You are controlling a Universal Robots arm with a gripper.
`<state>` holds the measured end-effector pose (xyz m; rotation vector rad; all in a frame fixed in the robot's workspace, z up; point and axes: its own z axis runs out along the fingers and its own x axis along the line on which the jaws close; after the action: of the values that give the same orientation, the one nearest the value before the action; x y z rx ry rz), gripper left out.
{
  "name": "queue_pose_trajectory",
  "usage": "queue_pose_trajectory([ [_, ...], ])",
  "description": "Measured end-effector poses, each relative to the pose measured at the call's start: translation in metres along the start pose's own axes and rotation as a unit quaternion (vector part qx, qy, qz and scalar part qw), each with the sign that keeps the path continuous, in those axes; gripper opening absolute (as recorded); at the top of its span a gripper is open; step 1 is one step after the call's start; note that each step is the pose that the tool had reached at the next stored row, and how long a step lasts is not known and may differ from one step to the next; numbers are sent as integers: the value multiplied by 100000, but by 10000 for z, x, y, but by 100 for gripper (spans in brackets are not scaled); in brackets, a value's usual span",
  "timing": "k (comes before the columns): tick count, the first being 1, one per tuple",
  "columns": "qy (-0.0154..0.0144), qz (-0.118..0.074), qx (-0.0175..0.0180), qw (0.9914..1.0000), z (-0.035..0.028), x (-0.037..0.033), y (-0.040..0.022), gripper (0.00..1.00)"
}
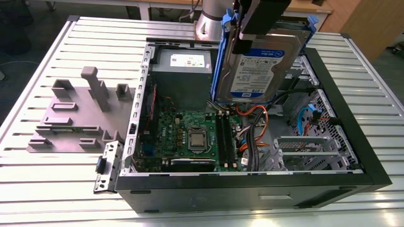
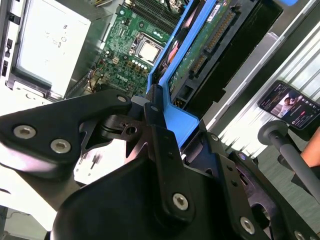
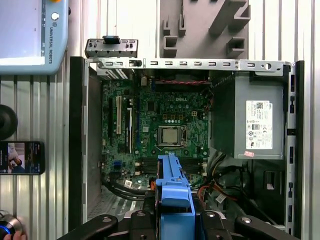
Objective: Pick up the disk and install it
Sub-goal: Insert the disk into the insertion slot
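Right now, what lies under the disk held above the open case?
Under the disk, clamped by the gripper, orange cables and the motherboard edge show inside the case. The disk's blue rail covers whatever lies straight below in the first wrist view.

An open black computer case (image 1: 252,189) lies on its side on a slatted metal table (image 1: 50,189). Inside it, a green motherboard (image 1: 183,127) carries a bare silver processor (image 1: 197,140). A grey power supply box (image 1: 183,66) with a white sticker sits at the case's far end. Orange cables (image 1: 252,112) run just beside the board. At the exterior view's left, a grey fixture plate (image 1: 69,118) with upright blocks rests on the table. In the first wrist view, a lit phone (image 3: 21,157) lies beside the case.
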<state>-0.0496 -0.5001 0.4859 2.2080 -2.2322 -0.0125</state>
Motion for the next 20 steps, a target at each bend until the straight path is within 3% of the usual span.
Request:
queue_pose_trajectory([
  [14, -2, -7, 0, 100000, 5, 11, -6, 36],
  [20, 1, 1, 1, 100000, 15, 147, -6, 36],
])
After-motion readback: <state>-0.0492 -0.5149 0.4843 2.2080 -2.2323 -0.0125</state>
